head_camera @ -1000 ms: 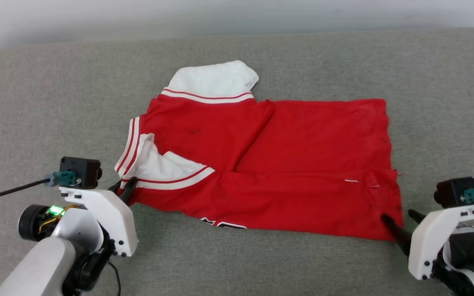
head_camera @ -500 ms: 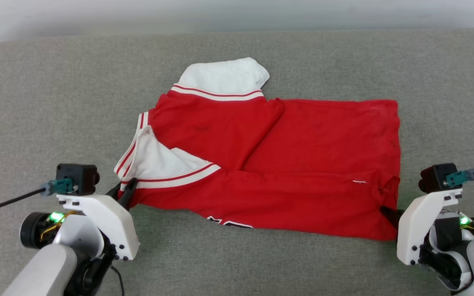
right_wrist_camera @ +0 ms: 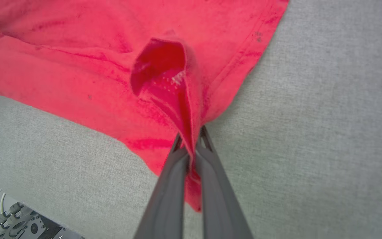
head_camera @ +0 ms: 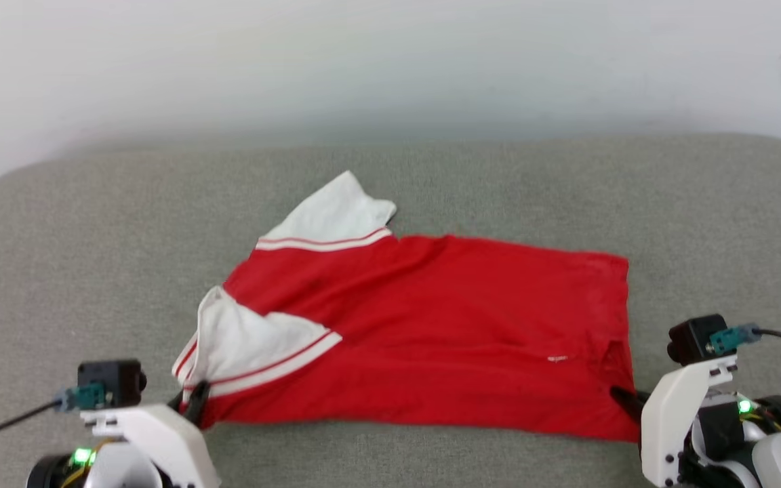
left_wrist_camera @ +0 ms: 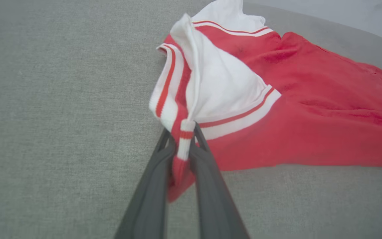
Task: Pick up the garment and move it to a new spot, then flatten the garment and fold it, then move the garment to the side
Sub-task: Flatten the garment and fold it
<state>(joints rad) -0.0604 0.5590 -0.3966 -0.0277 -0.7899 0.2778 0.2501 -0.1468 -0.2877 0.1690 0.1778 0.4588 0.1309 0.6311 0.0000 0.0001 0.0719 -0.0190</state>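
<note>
On the grey cushion (head_camera: 92,257): your garment (head_camera: 431,325) lies spread out on the side close to you, red side up, sleeves at the left and hem at the right.
Left gripper (left_wrist_camera: 182,132): its two fingers are pressed together on the striped trim by the near white sleeve (left_wrist_camera: 224,86). The cloth bunches up between them.
Right gripper (right_wrist_camera: 192,134): it pinches the near corner of the hem, and a little red fold stands up just past the tips.
Far sleeve (head_camera: 336,213): it sticks out at the back, a bit crumpled.
Number side: you cannot see it from here; it is probably face down.
What could go wrong: each pinch holds only a small bit of cloth. If you pull the two ends apart too hard, a corner may slip out and the shirt will flop. If you lift one hand faster than the other, the near sleeve may fold under and make a lump. If you drag it low, the cushion may catch the cloth and wrinkle it.
</note>
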